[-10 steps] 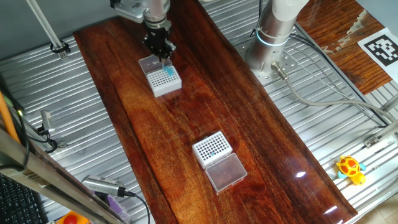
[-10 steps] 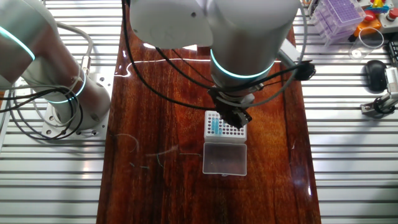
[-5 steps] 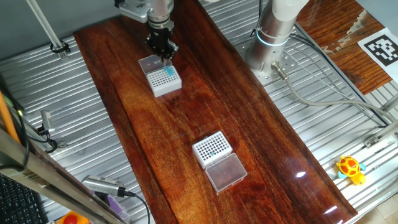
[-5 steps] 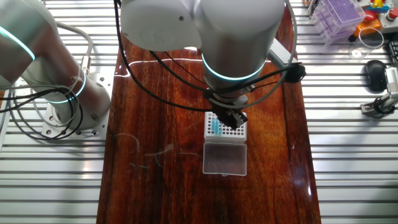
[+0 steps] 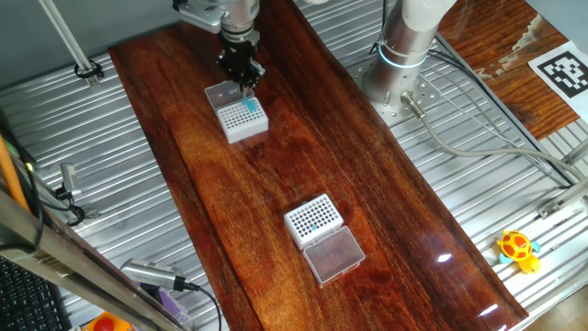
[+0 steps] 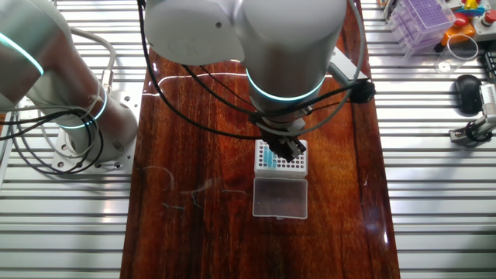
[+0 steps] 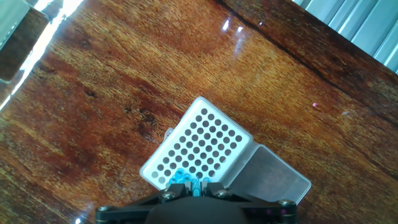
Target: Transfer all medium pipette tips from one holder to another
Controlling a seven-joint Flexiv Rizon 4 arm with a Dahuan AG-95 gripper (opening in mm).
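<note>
Two white holders are sitting well apart on the wooden table (image 5: 276, 184), each with a clear lid hinged open beside it. The near holder (image 5: 312, 219) is carrying a single teal-blue medium pipette tip (image 5: 316, 225) near its middle. The far holder (image 5: 243, 118) is carrying a small cluster of the same slender tips (image 5: 249, 107) at one edge. The gripper (image 5: 242, 79) is hovering directly over that cluster; whether its fingers are gripping a tip cannot be determined.
</note>
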